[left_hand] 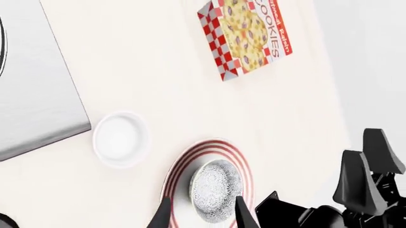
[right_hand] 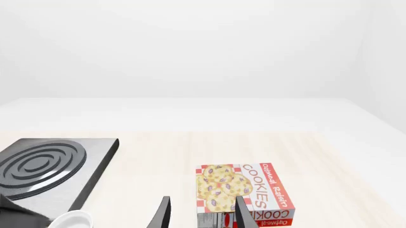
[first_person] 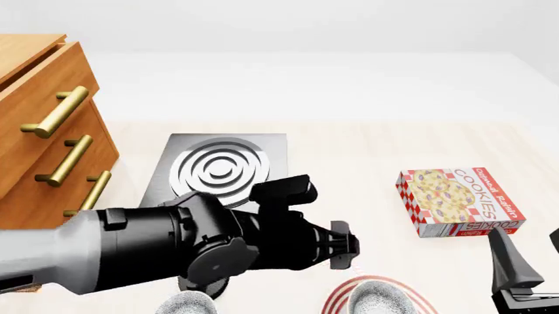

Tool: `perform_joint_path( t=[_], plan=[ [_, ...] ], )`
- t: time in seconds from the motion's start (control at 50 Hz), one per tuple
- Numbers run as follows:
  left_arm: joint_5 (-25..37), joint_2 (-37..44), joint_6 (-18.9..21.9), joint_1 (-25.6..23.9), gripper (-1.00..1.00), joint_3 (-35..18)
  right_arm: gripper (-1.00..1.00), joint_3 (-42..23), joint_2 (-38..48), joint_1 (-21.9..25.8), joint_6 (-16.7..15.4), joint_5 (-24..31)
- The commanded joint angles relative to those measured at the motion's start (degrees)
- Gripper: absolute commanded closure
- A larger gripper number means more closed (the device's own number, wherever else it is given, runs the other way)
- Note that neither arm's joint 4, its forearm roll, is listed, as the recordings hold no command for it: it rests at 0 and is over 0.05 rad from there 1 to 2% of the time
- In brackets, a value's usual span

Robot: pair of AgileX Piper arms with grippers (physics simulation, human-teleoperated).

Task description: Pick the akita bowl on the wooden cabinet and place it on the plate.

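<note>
L end effector [left_hand: 201, 214] open wide, empty | akita bowl [left_hand: 216, 190] between/beyond tips, on plate [left_hand: 180, 167] | R end effector [right_hand: 201, 213] open

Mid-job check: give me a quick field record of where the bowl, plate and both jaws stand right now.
bowl: grey-and-white speckled akita bowl sits on the plate
plate: flat white plate with red rings, on the table beside the small plain white ramekin
left gripper: jaws open, straddling the bowl, not closed on it
right gripper: jaws open, empty, facing the red checkered cookie box
cabinet: orange-brown wooden cabinet, top out of view
</note>
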Motion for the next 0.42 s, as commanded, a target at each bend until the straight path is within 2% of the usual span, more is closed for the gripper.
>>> perform_joint_path(
  t=[0.02, 0.42],
  plan=[
    [1.30, -5.47, 0.78, 2.66, -1.00, 1.73, -1.00, 0.00, 0.05, -0.01, -0.02, -0.05],
    [1.57, -10.79, -0.42, 5.68, -1.00, 3.87, -1.00, 0.07, 0.46, -0.01, -0.04, -0.53]
  ],
)
